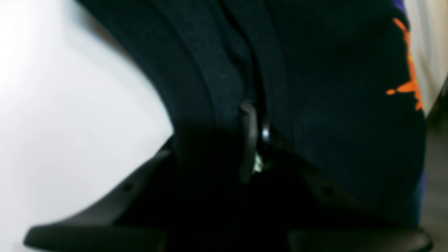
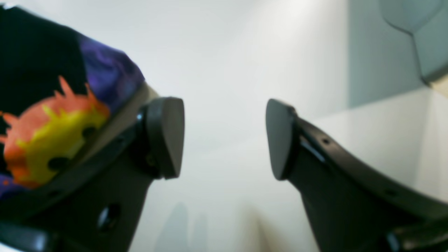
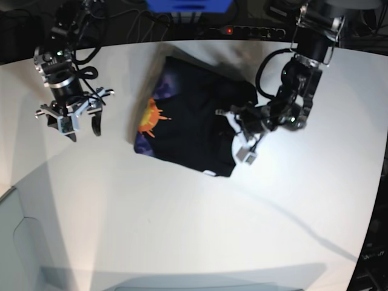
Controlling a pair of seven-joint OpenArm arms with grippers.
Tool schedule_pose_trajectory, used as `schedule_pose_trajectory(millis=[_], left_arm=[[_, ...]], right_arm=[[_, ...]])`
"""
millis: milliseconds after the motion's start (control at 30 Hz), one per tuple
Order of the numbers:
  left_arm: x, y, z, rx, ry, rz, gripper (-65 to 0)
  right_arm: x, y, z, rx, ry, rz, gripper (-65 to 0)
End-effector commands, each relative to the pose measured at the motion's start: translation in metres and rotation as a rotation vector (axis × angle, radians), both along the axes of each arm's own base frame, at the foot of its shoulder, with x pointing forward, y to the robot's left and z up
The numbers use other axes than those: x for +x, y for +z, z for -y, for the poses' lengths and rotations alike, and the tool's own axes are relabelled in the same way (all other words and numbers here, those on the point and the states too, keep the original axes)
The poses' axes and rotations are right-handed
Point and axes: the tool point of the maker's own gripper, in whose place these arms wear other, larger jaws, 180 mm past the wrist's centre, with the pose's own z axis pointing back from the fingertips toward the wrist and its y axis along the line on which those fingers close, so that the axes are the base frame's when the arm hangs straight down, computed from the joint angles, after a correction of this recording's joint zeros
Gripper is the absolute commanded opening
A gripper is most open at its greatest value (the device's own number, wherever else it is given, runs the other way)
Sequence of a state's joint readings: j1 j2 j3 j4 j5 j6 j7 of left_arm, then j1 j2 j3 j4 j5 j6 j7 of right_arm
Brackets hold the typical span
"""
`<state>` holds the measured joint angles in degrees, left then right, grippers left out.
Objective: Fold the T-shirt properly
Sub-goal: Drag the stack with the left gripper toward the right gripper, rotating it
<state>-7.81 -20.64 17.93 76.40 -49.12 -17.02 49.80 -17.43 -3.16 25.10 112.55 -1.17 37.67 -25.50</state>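
The black T-shirt (image 3: 194, 124) lies bunched and partly folded on the white table (image 3: 182, 230), with its orange sun and purple print (image 3: 151, 118) at its left edge. My left gripper (image 3: 237, 132) sits at the shirt's right edge. In the left wrist view it (image 1: 253, 140) is shut on a fold of the black cloth (image 1: 332, 105). My right gripper (image 3: 82, 128) is open and empty, left of the shirt and apart from it. In the right wrist view the open gripper (image 2: 224, 138) shows, with the T-shirt (image 2: 38, 63) and its print behind the left finger (image 2: 164, 136).
A power strip (image 3: 242, 29), cables and a blue object (image 3: 188, 7) line the table's back edge. A pale grey bin (image 3: 18, 242) stands at the front left corner. The table's right edge (image 3: 383, 182) is close to the left arm.
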Motion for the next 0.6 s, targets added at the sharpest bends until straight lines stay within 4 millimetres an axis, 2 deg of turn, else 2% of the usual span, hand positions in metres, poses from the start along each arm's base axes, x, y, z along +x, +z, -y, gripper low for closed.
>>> schedule_pose_trajectory(millis=[0,133,300,433,567], left_arm=[[0.007,0.000,0.006,0.042,-0.050,0.013,-64.9],[0.015,-0.015,0.038,0.190,-0.280,0.019,-64.9],[0.018,-0.033,0.078,0.461,-0.587,0.139,-64.9],[0.019,-0.031,0.114,0.600,-0.799,0.300,-64.9],[0.007,-0.025,0.150,0.616,-1.077,0.483,-64.9]], right_arm=[[0.003,0.013,0.002,0.003,-0.003,0.048,-27.8],[-0.003,0.012,0.020,-0.013,-0.053,0.041,-27.8],[-0.007,0.013,0.036,-0.026,-0.101,0.042,-27.9],[-0.014,0.014,0.053,-0.029,-0.168,0.043,-27.9],[-0.023,0.013,0.069,-0.036,-0.226,0.038,-27.9]])
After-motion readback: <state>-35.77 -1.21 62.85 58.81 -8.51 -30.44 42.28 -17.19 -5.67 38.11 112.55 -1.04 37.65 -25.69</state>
